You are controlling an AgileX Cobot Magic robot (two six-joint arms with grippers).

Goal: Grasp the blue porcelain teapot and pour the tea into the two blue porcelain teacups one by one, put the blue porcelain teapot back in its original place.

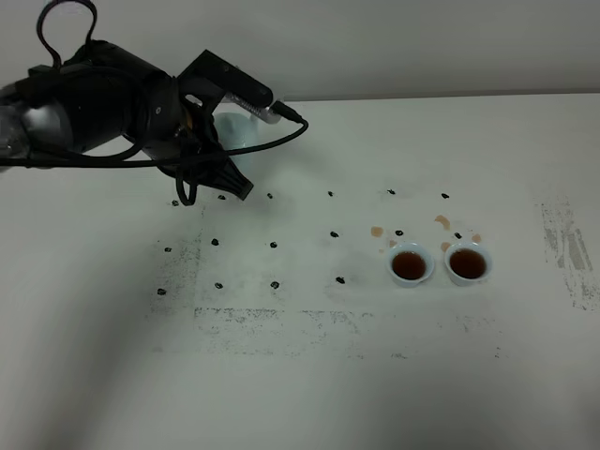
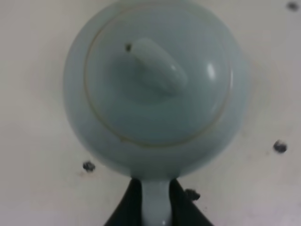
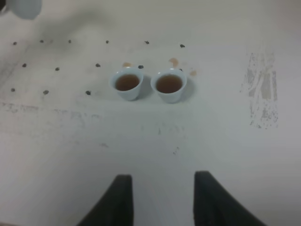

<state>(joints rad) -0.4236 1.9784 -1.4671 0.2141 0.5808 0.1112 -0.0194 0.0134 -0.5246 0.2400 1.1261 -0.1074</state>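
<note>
The left tool (image 2: 155, 197) is clamping the loop handle (image 2: 156, 207) of the blue porcelain teapot (image 2: 155, 89), its dark fingers (image 2: 128, 207) pressing either side of that pale strip, and the wrist view is looking straight down on the knobbed lid (image 2: 155, 70), so the pot is sitting level rather than tipped. From above, the left arm (image 1: 103, 103) is hanging over the far left of the surface (image 1: 309, 384), hiding most of the teapot, with only a pale sliver showing behind the wrist. The base is not touching down yet. Holding by the handle is keeping the spout free, though pouring looks finished: both blue porcelain teacups (image 1: 411, 264) are showing dark tea, standing side by side just apart, well away to the right, with brownish splashes (image 1: 377, 231) beyond them. The right tool (image 3: 162, 197) is waiting with fingers spread wide, gripping nothing, on the near side of the cups. Room is generous: only small black marks (image 2: 280, 146) are dotting the surface around the pot, and the back edge is lying close behind the arm, so lowering the pot before letting go seems safest.
</note>
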